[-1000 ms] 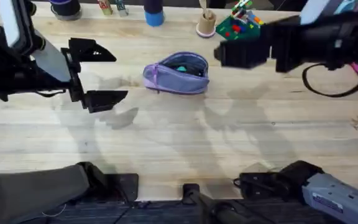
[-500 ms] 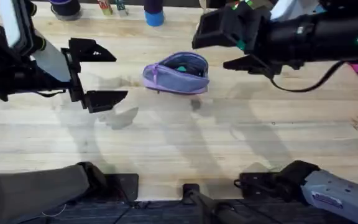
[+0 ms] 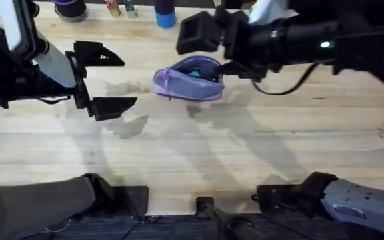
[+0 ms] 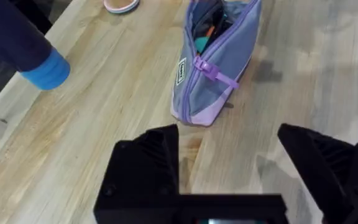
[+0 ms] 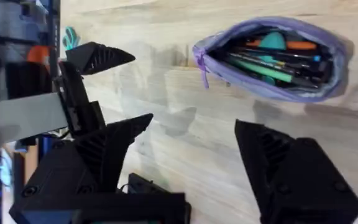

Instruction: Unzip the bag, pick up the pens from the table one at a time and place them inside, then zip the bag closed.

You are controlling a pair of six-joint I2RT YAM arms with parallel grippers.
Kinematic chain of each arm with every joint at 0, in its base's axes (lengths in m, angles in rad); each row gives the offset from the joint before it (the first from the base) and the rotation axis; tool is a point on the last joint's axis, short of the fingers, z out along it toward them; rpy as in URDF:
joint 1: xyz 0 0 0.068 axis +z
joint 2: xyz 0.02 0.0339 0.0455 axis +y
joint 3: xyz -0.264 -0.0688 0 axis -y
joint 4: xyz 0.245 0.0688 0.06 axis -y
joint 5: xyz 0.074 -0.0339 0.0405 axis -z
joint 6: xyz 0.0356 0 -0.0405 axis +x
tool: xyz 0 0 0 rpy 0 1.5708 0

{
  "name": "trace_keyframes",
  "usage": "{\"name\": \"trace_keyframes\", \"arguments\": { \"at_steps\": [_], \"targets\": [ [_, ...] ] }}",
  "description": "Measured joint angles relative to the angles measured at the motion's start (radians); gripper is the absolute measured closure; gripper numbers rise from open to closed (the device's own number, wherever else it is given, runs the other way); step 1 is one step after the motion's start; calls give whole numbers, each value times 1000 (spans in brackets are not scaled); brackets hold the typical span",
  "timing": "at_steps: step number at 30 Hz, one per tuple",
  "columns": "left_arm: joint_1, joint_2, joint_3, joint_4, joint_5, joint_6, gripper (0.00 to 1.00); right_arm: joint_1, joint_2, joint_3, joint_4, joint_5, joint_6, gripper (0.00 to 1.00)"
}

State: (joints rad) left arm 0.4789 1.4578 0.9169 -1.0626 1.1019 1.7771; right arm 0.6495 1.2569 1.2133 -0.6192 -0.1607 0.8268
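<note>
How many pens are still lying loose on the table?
0. No pen lies on the table; several pens sit inside the open pouch, some possibly hidden beneath others.

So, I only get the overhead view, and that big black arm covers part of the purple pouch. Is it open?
Observer: Yes. The right wrist view shows the pencil pouch unzipped, its mouth gaping.
Operator: Anything inside?
Observer: Several pens lie lengthwise in it: green, teal and dark ones, plus something orange.
Operator: Anything on the pouch's end?
Observer: The left wrist view shows a small white label beside the purple zipper pull.
</note>
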Motion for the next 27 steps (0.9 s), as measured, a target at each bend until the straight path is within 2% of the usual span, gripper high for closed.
{"name": "trace_keyframes", "arguments": {
  "at_steps": [8,11,27],
  "targets": [
    [0,0,0,0,0,0,8,133,92,0,94,122,4,4],
    [0,0,0,0,0,0,8,204,167,0,102,188,4,4],
    [0,0,0,0,0,0,8,217,203,0,161,251,4,4]
  ]
}}
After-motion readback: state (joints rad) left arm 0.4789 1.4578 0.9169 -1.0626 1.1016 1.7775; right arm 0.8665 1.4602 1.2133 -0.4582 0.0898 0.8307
